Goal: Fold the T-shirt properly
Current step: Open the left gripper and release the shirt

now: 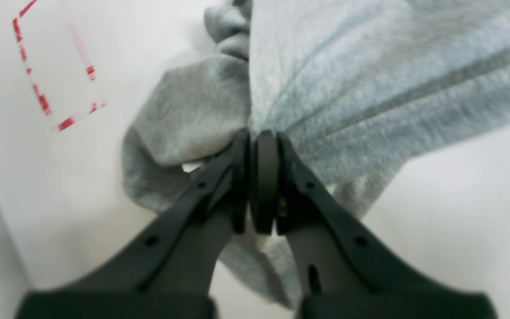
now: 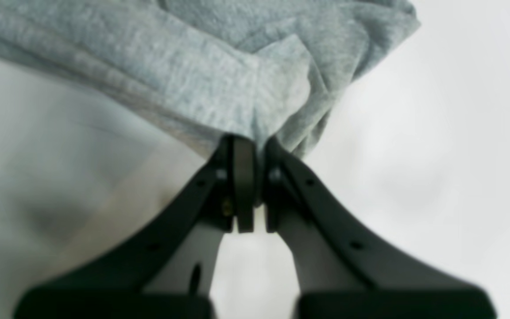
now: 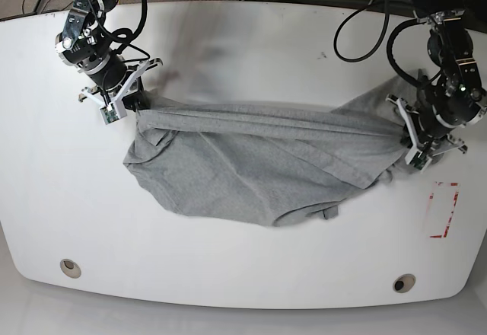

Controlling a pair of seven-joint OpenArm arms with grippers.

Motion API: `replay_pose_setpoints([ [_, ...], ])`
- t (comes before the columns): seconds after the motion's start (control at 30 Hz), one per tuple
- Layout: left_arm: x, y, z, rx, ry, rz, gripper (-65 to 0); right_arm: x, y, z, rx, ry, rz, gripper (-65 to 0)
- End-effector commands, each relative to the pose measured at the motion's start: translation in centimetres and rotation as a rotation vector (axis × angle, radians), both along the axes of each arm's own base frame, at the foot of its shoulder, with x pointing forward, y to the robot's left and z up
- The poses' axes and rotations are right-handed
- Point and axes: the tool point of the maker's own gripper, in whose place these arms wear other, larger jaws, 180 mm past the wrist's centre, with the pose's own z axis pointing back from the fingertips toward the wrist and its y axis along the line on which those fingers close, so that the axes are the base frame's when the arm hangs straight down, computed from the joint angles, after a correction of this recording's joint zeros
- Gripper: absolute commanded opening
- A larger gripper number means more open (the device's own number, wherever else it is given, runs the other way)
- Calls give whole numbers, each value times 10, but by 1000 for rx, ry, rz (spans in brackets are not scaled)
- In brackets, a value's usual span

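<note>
The heather-grey T-shirt hangs stretched between my two grippers over the white table, its lower part sagging in wrinkled folds. No lettering shows. My left gripper, on the right of the base view, is shut on a bunched edge of the T-shirt, with cloth pinched between its black fingers. On the base view's left, my right gripper is shut on the other end of the T-shirt; the fabric gathers into its fingertips.
A red-marked rectangle lies on the white table near the right edge, also seen as red marks in the left wrist view. Two round holes sit near the front edge. Cables trail at the back.
</note>
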Motion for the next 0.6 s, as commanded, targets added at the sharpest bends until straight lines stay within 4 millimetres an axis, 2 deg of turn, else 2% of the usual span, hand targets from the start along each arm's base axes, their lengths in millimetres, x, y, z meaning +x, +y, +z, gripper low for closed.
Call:
replay_pose_setpoints([
  [0.0,-3,25,13,57,-24,53,-640,6,-7,10,-13,-35,-10,-637],
  [0.13,-10,44,17,67,-31,107,-640,6,-7,10,-13,-35,-10,-637],
  [0.27,-26,69,17,97,-14,166,-640,6,-8,10,-15,-35,-12,-637],
  [0.4,-37,85,17,121,2,198,-640,6,-8,10,-15,-35,-12,-637],
  [0.57,-62,103,9,146,50,241,-640,5,-8,9,-15,-31,-16,-637],
])
